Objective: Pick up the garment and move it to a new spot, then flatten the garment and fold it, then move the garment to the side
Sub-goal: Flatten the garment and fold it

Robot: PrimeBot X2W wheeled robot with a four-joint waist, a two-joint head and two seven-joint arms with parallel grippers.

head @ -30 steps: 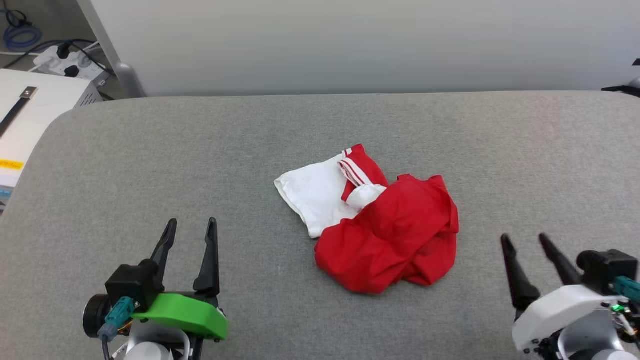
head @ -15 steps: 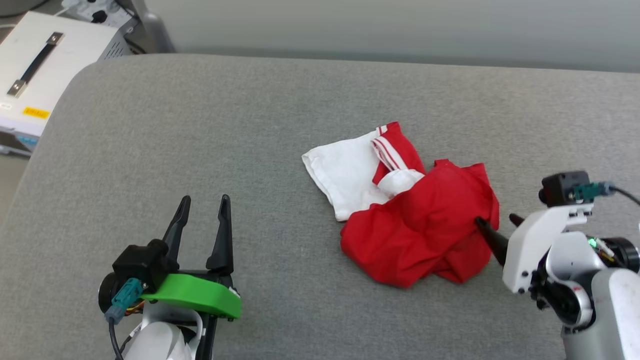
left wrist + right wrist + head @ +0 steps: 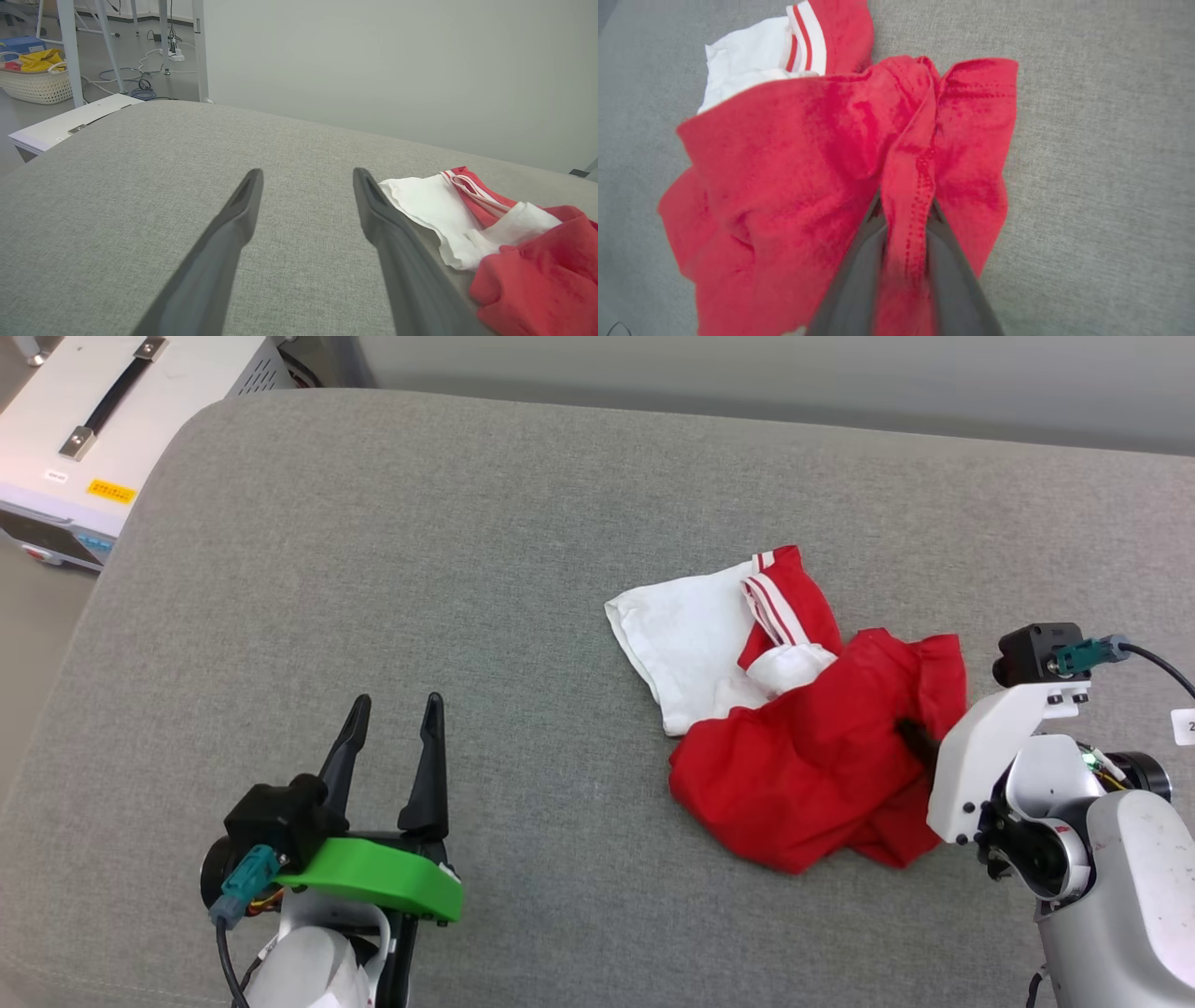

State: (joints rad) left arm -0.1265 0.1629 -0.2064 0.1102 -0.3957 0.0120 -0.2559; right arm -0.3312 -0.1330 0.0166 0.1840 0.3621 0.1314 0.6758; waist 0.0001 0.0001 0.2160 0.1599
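Observation:
The garment (image 3: 803, 756) lies crumpled on the grey padded table (image 3: 373, 569), right of centre: a red body with a white sleeve and red-white striped trim at its far left. My right gripper (image 3: 920, 739) reaches in from the right, fingers pressed into the garment's right edge. In the right wrist view the right gripper (image 3: 906, 205) pinches a raised ridge of the red garment (image 3: 794, 154) between both fingers. My left gripper (image 3: 397, 709) hovers open at the lower left, well clear of the cloth. In the left wrist view the left gripper (image 3: 306, 177) is empty and the garment (image 3: 528, 261) lies to its right.
A white box with a black handle (image 3: 112, 429) stands beyond the table's far left corner. A pale wall runs behind the table. In the left wrist view a basket (image 3: 32, 84) and cables lie on the floor. Bare grey surface stretches left of the garment.
The head camera has swung, shifting the whole picture. My right gripper has moved onto the garment's right edge and its jaws have closed on a fold. The left gripper stays open.

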